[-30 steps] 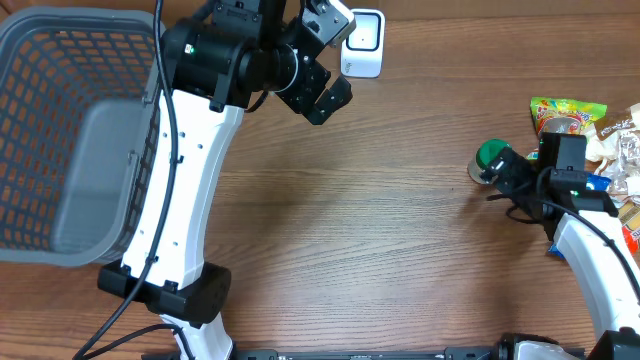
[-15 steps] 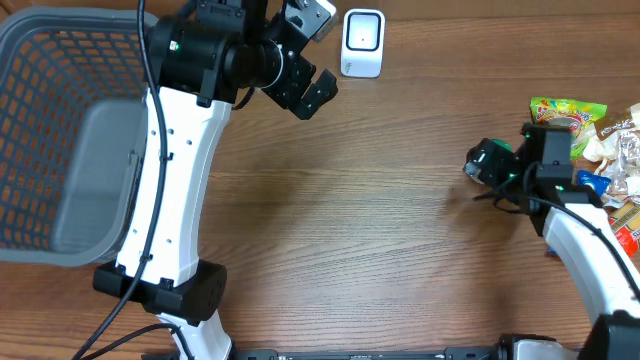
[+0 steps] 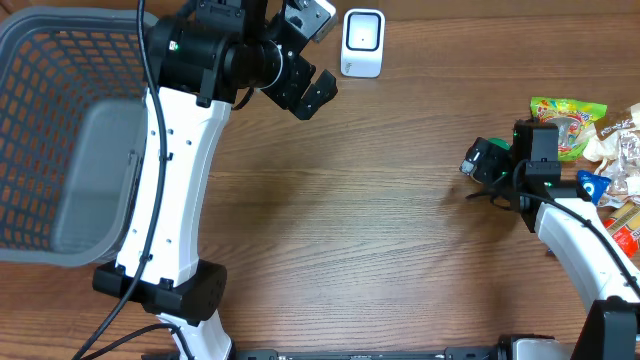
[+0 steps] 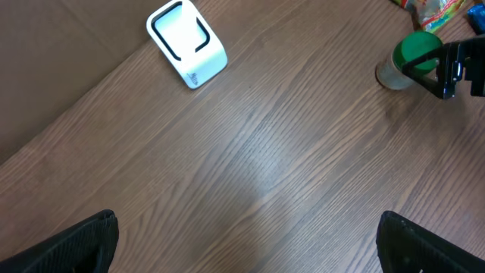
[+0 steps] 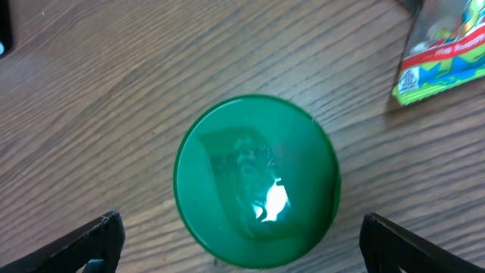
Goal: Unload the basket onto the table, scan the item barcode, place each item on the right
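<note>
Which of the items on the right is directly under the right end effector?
The green-lidded jar: it stands alone beneath the open end effector, while the packets lie in a pile beside it.

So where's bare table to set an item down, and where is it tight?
The widest bare table lies mid-scene, between the left arm and the green-lidded jar. A smaller free strip runs from the scanner down toward the jar. The right edge is crowded with snack packets, and the basket fills the far left.
</note>
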### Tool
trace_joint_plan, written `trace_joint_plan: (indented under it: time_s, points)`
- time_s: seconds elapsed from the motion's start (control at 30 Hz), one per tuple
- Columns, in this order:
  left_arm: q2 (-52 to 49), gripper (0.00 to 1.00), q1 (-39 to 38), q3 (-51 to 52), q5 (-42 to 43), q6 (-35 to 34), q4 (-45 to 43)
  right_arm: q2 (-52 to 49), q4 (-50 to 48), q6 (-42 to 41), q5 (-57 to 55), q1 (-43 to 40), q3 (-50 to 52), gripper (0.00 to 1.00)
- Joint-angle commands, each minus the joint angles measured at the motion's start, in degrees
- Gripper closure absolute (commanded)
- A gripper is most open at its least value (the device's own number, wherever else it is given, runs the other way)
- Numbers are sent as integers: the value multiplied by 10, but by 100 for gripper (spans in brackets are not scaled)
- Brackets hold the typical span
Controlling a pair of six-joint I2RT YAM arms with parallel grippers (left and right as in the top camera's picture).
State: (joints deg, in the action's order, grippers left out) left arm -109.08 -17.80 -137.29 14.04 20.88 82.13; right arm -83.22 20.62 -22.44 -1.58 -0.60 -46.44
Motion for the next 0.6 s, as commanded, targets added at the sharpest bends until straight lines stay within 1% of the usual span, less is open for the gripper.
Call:
trace_joint_plan:
  time_s: [0.0, 0.13, 0.37, 0.57]
  points:
    - [8, 0, 2, -2, 10, -12, -1, -7, -17, 4, -16, 2, -2, 0]
    - [8, 0, 2, -2, 11, -12, -6, -23, -45, 5, -19, 2, -2, 0]
    - [8, 0, 2, -2, 28, -5, -8, -66, -56, 16, -27, 2, -10, 0]
    - [8, 0, 2, -2, 28, -5, -8, -69, -66, 18, -52, 2, -10, 0]
